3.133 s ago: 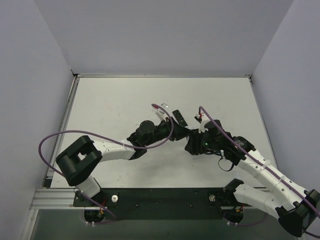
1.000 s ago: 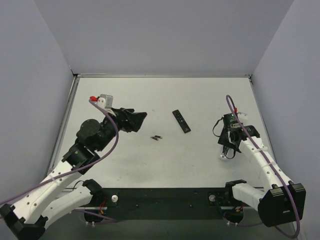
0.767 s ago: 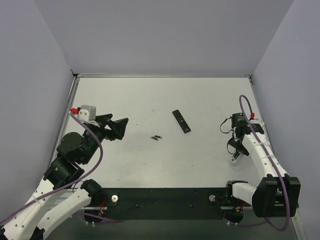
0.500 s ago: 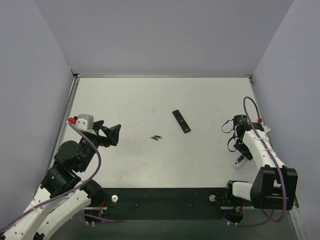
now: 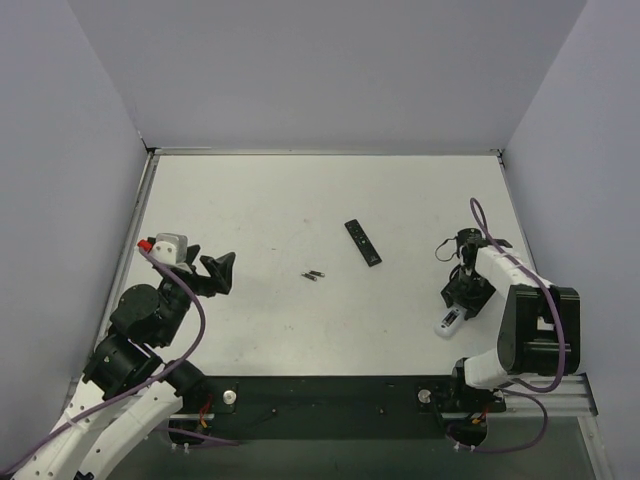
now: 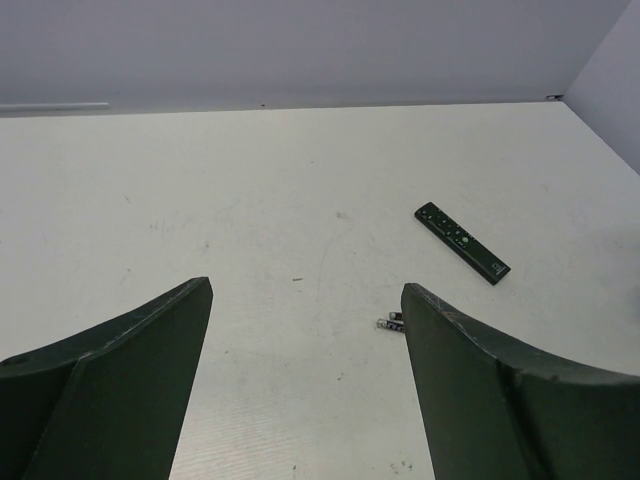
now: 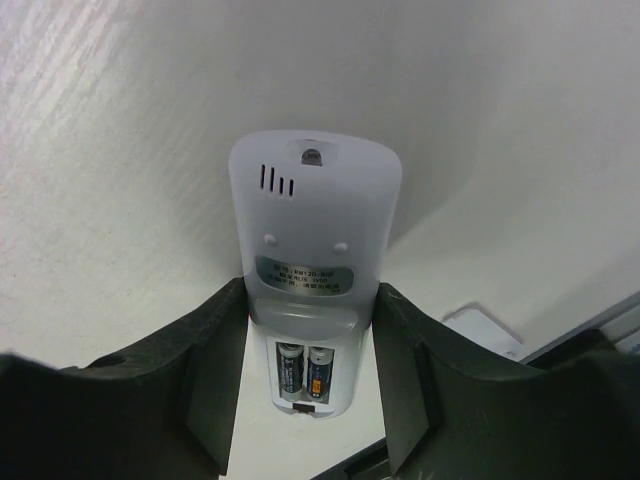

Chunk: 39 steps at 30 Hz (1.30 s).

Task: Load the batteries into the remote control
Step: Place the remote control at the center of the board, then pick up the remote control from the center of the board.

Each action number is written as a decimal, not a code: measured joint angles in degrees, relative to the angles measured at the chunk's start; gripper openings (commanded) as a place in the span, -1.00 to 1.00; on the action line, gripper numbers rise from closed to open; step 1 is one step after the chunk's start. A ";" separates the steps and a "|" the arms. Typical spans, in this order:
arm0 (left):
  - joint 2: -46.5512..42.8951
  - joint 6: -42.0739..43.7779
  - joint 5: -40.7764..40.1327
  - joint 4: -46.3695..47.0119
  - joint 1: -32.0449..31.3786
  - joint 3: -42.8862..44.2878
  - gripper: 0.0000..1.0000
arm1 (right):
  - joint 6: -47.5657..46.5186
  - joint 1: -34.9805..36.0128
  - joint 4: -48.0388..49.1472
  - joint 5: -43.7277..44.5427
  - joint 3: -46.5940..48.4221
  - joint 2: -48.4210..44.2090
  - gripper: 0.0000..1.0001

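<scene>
The right fingers (image 7: 205, 360) grasp the white remote control (image 7: 312, 210) at the near right of the tabletop (image 5: 250, 200). Two batteries (image 7: 303, 372) sit in its open compartment. The left fingers (image 6: 130, 360) are released and empty. The loose batteries (image 5: 315, 274) lie in the middle, near the black remote (image 5: 363, 242).

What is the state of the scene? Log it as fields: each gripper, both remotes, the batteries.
left gripper: open, empty
right gripper: shut on the white remote
white remote: back showing, compartment uncovered, two batteries inside
loose batteries: two, together on the table, near the black remote
black remote: flat on the table, free
</scene>
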 measured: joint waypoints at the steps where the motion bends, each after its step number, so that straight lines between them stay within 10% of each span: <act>1: -0.11 0.00 0.04 0.04 0.44 -0.13 0.75 | -0.57 0.00 0.37 -0.94 0.07 1.07 -0.39; 10: -0.15 -0.02 2.10 0.00 4.46 -1.07 0.75 | -4.11 -0.48 0.59 -7.43 2.23 3.89 0.49; 39: -0.57 -0.09 3.69 0.00 6.27 -1.25 0.75 | -13.22 -10.93 -3.91 -13.20 11.41 14.93 0.05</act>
